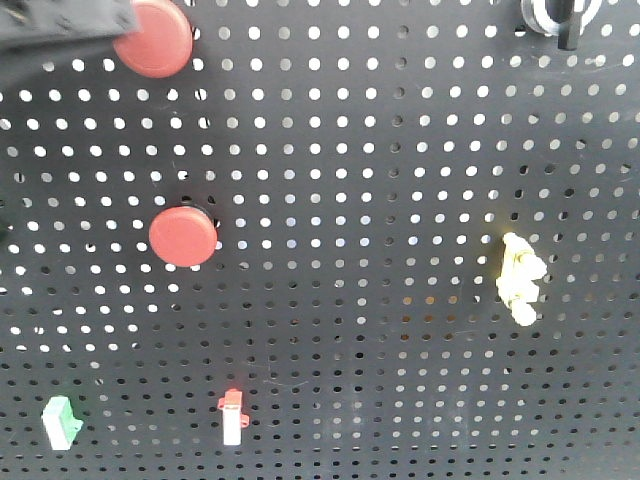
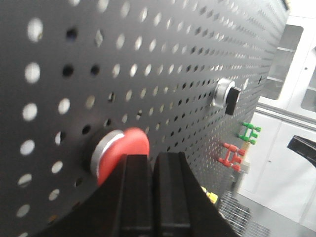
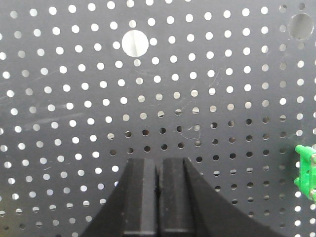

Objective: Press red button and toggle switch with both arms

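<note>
1. The red button (image 1: 158, 42) sits in the top left corner of the pegboard (image 1: 400, 200) in the front view. It looks like a rigid matte plastic cap on a silvery collar, not slippery. There's nothing to grab, I'd guess. It wants a square push on the middle of the face, probably with a short springy travel.
2. The left gripper (image 2: 153, 159) has its fingers pinched together with nothing between them. The tips are right at the button's lower edge in the wrist view, but I can't tell if they're actually touching it.
3. The toggle switch (image 1: 565, 20) is in the top right corner, partly cut off by the frame. It's a small black knob with a silvery ring and a stubby pointer lever. It's probably stiff with a click. I'd nudge the lever sideways near its tip, since closed fingers could slide off the round body.
4. The right gripper (image 3: 159, 163) is also closed tight and empty. It faces a bare patch of board, with a green clip (image 3: 306, 170) at the right edge of its view. There's no switch in sight there, so I reckon it has some way to go.
5. The board is vertical, dark and full of holes, and it looks stiff enough to push against. Lookalikes to avoid:
   - the smaller red disc (image 1: 183, 236), lower down toward the left edge
   - the yellow knobbly switch (image 1: 520, 280) by the right edge
   - the white lever (image 1: 232, 418) near the bottom edge
6. As for the room, there are pale cabinets (image 2: 296, 74) past the board's far edge.
</note>
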Controlling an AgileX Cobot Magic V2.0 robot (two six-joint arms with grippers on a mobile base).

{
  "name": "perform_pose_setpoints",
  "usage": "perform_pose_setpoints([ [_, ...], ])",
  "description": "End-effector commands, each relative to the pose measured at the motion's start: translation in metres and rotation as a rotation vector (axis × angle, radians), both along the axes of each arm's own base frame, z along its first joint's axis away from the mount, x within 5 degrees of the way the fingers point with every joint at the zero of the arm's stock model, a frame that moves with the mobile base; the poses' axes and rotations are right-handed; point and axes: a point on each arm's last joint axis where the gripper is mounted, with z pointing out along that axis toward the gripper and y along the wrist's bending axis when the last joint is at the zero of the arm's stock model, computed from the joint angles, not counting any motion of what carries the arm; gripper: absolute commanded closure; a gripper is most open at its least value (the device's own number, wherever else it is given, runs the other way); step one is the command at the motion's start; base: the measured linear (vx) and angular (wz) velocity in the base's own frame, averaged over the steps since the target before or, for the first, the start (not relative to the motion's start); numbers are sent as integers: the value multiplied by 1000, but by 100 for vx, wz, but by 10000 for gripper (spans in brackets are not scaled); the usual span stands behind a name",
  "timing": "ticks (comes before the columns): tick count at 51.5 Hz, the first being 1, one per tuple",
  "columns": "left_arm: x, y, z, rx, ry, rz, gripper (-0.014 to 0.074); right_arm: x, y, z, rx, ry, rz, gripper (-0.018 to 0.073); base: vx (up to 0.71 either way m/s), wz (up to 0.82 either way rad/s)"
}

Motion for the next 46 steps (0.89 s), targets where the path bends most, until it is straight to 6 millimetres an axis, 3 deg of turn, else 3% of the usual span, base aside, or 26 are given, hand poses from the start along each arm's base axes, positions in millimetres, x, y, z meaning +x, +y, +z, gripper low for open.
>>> perform_pose_setpoints([
  [1,6,3,11,-96,-2,51,594,-2,0,15,-9,-92,2,562,0,0],
  [9,19,3,8,-120,17,98,594,-2,0,15,-10,-92,2,562,0,0],
  [15,17,3,8,-114,18,86,594,-2,0,15,-10,-92,2,562,0,0],
  [24,-15,6,15,24,-131,40,594,-2,1,14,0,-87,6,562,0,0],
  [29,-39,16,13,91,-194,103,594,-2,2,12,39,-59,27,562,0,0],
  [34,-61,30,0,117,-202,210,594,-2,4,8,22,-12,43,562,0,0],
  [46,-104,53,-69,132,-114,334,594,10,26,15,43,3,299,562,0,0],
])
